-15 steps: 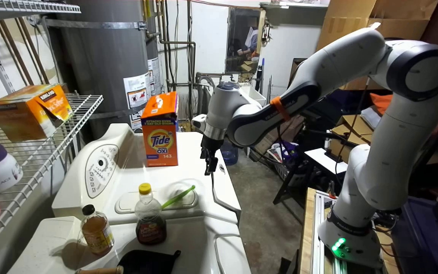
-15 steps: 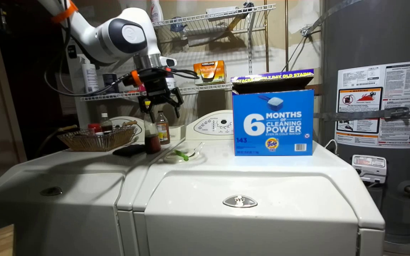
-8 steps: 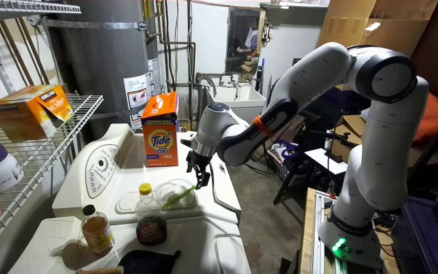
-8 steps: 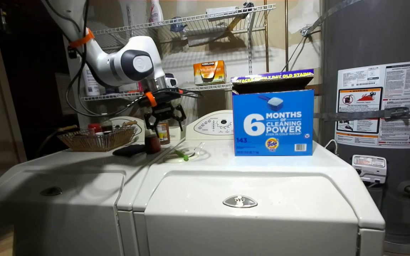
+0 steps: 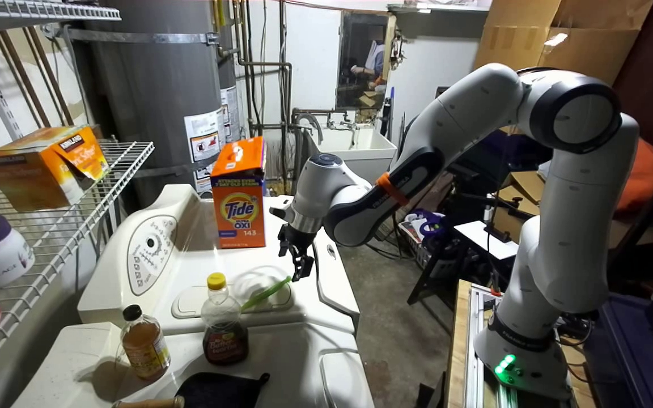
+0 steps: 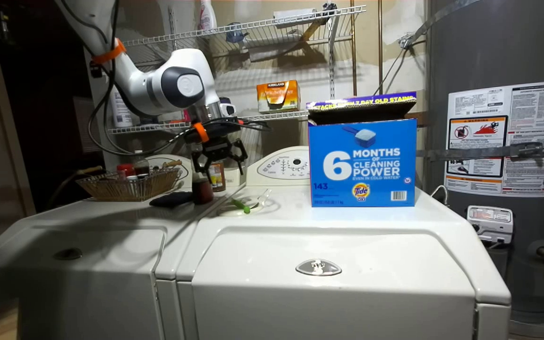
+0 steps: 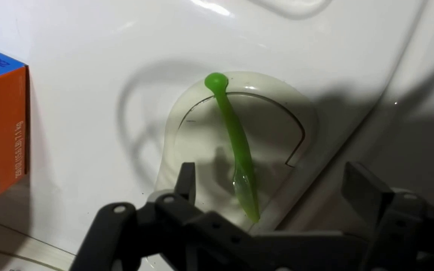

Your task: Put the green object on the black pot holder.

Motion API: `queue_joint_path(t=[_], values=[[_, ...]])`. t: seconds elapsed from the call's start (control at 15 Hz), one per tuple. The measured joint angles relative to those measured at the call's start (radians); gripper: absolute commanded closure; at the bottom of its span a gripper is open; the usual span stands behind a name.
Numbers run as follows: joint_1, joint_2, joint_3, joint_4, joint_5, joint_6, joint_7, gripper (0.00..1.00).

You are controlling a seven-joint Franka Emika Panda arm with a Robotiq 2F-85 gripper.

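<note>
The green object (image 7: 236, 131) is a slender lime-green piece with a round knob at one end. It lies on a cream oval inset of the white machine top, and also shows in both exterior views (image 5: 267, 293) (image 6: 240, 205). The black pot holder (image 5: 221, 390) lies flat in front of the syrup bottle, cut by the lower edge of that exterior view. It also shows in an exterior view (image 6: 172, 199). My gripper (image 7: 271, 178) is open and empty above the green object, whose wide end shows between the fingers. Both exterior views show the gripper (image 5: 292, 265) (image 6: 225, 173) raised off the top.
A syrup bottle (image 5: 224, 328) with a yellow cap and an amber bottle (image 5: 145, 343) stand nearer the camera than the green object in the first exterior view. A large Tide box (image 6: 361, 163) stands on the machine. A wicker basket (image 6: 130, 185) sits beside the pot holder. A wire shelf (image 5: 77, 226) overhangs.
My gripper has come down and moved closer to the green object, staying open. In the last half second the arm has hardly moved. The objects have not moved.
</note>
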Motion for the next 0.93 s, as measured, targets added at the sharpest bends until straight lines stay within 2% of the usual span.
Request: queue_joint_path(t=[0.53, 0.67, 0.73, 0.87, 0.93], values=[[-0.008, 0.096, 0.001, 0.052, -0.06, 0.02, -0.073, 0.01], [-0.009, 0.133, 0.001, 0.078, -0.064, 0.034, -0.096, 0.17], [-0.01, 0.15, 0.001, 0.091, -0.065, 0.041, -0.107, 0.28], [-0.016, 0.181, 0.007, 0.114, -0.065, 0.051, -0.127, 0.39], [-0.02, 0.195, 0.012, 0.126, -0.065, 0.051, -0.136, 0.41]])
